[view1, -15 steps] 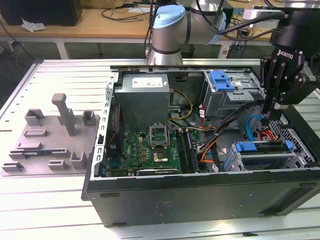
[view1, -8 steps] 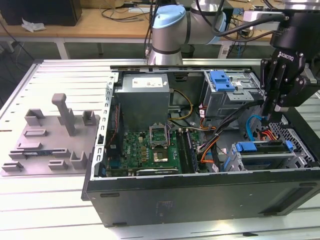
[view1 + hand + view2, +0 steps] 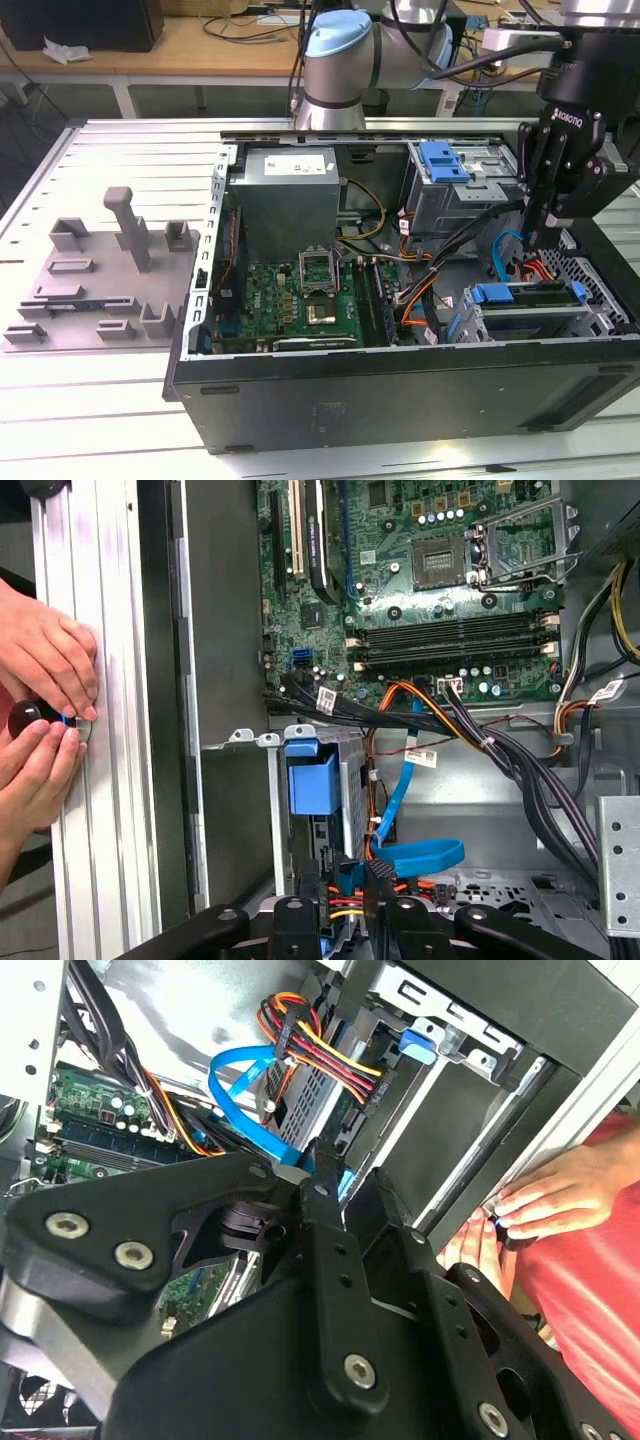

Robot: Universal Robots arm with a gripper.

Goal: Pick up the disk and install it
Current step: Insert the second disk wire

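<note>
The disk (image 3: 527, 299) sits in the lower metal drive cage at the front right corner of the open computer case (image 3: 400, 390), with its blue bracket (image 3: 493, 294) facing inward. In the second wrist view the disk's grey body (image 3: 312, 1088) has red, yellow and orange wires and a blue flat cable plugged into it. My gripper (image 3: 530, 238) hangs just above the disk, among the cables. Its fingers are partly open in both wrist views (image 3: 322, 1175) (image 3: 375, 875), and I see nothing held between them. The blue bracket (image 3: 312, 783) lies just ahead of the fingertips.
A second cage with a blue latch (image 3: 445, 160) stands behind the gripper. The motherboard (image 3: 300, 295) fills the case's middle, and cable bundles (image 3: 430, 270) cross beside the disk. A person's hands (image 3: 45, 695) hold a small object on the table rail by the case. A grey fixture (image 3: 105, 275) stands on the exterior view's left.
</note>
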